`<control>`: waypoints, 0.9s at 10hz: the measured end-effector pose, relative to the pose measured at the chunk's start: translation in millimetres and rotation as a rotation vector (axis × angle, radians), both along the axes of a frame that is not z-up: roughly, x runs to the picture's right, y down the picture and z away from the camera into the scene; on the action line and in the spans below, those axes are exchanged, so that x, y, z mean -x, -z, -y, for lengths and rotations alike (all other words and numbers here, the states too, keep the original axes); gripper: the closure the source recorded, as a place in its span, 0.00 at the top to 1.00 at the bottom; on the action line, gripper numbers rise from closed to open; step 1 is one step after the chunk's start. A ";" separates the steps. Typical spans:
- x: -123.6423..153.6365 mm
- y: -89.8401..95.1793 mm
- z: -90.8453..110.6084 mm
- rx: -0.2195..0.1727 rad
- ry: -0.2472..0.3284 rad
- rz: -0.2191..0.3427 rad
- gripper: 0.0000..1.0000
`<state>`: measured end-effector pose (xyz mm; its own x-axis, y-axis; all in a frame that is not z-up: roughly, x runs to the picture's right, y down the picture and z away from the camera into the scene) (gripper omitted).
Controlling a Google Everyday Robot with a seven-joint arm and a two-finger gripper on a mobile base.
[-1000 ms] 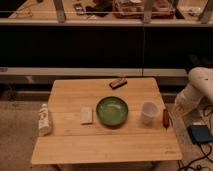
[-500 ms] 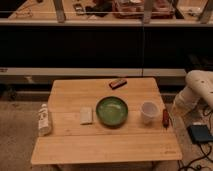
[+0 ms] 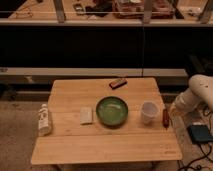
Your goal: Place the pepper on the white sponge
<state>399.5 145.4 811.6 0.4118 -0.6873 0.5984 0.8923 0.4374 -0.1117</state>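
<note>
At the table's (image 3: 100, 150) right edge, gripper (image 3: 172, 109) beside pepper (image 3: 165, 117), opening cannot be told, white sponge (image 3: 86, 115) beside bowl (image 3: 112, 110)

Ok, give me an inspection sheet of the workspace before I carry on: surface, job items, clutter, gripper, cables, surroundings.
Surface: light wooden table, level.
Job's things: pepper lies at the table's right edge, just right of the white cup. The white sponge lies flat left of the green bowl, with nothing on it.
Clutter: green bowl mid-table, white cup to its right, white bottle standing at the left edge, dark bar at the back.
Grippers: gripper sits off the right edge, close beside the pepper; contact cannot be told.
Cables: dark cables on the floor, lower right, by a blue box.
Surroundings: dark counter behind the table, items on top.
</note>
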 end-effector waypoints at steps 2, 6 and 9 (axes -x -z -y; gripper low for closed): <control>-7.3 -7.3 -4.9 -0.010 0.045 -0.008 0.80; -2.4 -17.1 -3.2 -0.041 0.056 0.025 0.80; 8.4 -26.1 -1.7 -0.049 0.069 0.055 0.80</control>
<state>391.1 147.0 837.7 0.3300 -0.7419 0.5837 0.9246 0.3787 -0.0414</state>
